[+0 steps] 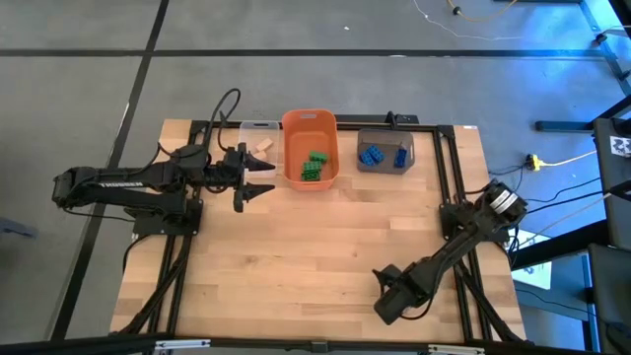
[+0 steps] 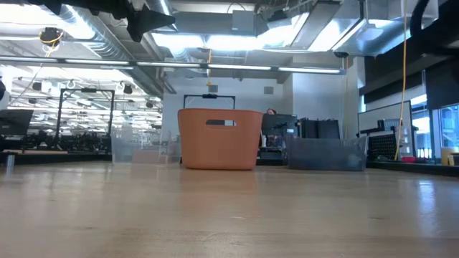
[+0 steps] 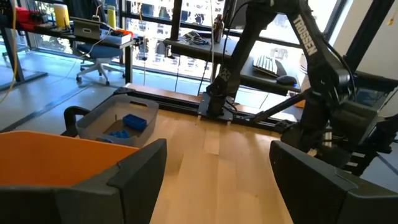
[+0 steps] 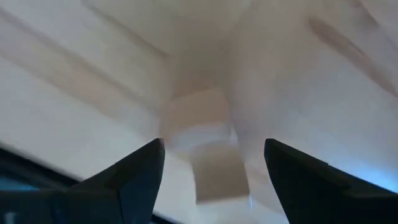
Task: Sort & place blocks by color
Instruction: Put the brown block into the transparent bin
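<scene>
A pale tan block [image 4: 205, 155] lies flat on the wooden table near its near edge. My right gripper [image 4: 214, 146] points down over it, open, one finger on either side and clear of it. In the high view this gripper [image 1: 387, 296] hides the block. Green blocks [image 1: 315, 166] lie in the orange bin [image 1: 293, 148]. Blue blocks [image 1: 372, 155] lie in the grey bin [image 1: 385, 134]. Two tan blocks lie in the clear bin [image 1: 258, 126]. My left gripper [image 1: 268, 180] hangs level and open, just left of the orange bin, holding nothing.
The three bins stand in a row along the table's far edge, also seen in the low view as the clear bin [image 2: 140, 147], the orange bin [image 2: 219, 138] and the grey bin [image 2: 326, 153]. Black rails [image 1: 446, 168] run along the table's sides. Bare wood lies between the arms.
</scene>
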Robot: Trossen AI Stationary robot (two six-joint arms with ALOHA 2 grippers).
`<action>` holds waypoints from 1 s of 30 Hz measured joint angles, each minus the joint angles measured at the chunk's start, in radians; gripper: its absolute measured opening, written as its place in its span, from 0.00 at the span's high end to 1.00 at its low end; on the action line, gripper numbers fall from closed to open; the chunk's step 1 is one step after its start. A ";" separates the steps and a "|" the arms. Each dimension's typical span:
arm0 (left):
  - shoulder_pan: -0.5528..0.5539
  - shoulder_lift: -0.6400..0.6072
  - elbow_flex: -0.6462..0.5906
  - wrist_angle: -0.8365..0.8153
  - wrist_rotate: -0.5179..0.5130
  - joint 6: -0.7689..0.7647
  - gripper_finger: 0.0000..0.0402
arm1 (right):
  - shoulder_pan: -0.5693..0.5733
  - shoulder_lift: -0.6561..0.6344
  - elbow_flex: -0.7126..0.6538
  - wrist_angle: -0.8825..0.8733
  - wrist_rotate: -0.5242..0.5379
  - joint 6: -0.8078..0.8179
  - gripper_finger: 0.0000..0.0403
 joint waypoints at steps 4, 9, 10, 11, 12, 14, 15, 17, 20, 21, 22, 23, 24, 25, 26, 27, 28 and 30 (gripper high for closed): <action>0.000 0.000 0.000 0.000 0.000 -0.001 0.31 | 0.000 0.036 0.000 0.003 0.022 -0.001 0.32; 0.000 0.000 0.000 0.000 -0.016 -0.001 0.31 | 0.003 0.057 0.006 -0.009 0.021 -0.031 0.37; 0.000 0.000 0.000 0.000 -0.022 -0.001 0.31 | 0.003 0.060 0.006 -0.017 0.022 -0.042 0.40; 0.000 0.000 0.000 0.000 -0.027 0.000 0.31 | 0.003 0.061 0.006 -0.023 0.023 -0.054 0.45; 0.000 0.000 0.000 0.000 -0.027 -0.001 0.31 | 0.004 0.061 0.006 -0.031 0.026 -0.063 0.49; 0.000 0.000 0.000 0.000 -0.027 -0.001 0.31 | 0.004 0.061 0.006 -0.046 0.031 -0.103 0.61; 0.000 0.000 0.000 0.000 -0.028 -0.001 0.31 | 0.004 0.059 0.006 -0.051 0.033 -0.128 0.67; 0.000 0.000 0.000 0.000 -0.032 -0.001 0.31 | 0.004 0.055 0.004 -0.056 0.042 -0.198 0.68; 0.000 0.000 0.000 0.000 -0.039 -0.001 0.31 | 0.006 0.028 -0.004 -0.111 0.085 -0.317 0.68; 0.000 0.000 0.000 0.000 -0.043 -0.001 0.31 | 0.001 0.007 -0.019 -0.154 0.113 -0.343 0.68; 0.000 0.000 0.000 0.000 -0.050 -0.001 0.31 | -0.005 -0.020 -0.037 -0.177 0.130 -0.349 0.68; 0.000 0.000 0.000 0.000 -0.053 -0.001 0.31 | -0.013 -0.056 -0.059 -0.183 0.136 -0.350 0.68; 0.000 0.000 0.000 0.000 -0.055 -0.002 0.31 | -0.019 -0.100 -0.089 -0.189 0.150 -0.352 0.68; 0.000 0.000 0.000 0.000 -0.057 -0.002 0.31 | -0.025 -0.152 -0.128 -0.197 0.158 -0.353 0.68; 0.000 0.000 0.000 0.000 -0.058 -0.002 0.31 | -0.031 -0.204 -0.169 -0.197 0.171 -0.355 0.68; 0.000 0.000 0.000 0.000 -0.058 -0.003 0.31 | -0.041 -0.267 -0.214 -0.179 0.194 -0.356 0.68; 0.000 0.000 0.000 0.002 -0.058 -0.003 0.31 | -0.054 -0.333 -0.258 -0.147 0.213 -0.356 0.68; 0.000 0.000 0.000 0.003 -0.058 -0.010 0.31 | -0.091 -0.473 -0.345 -0.072 0.274 -0.356 0.68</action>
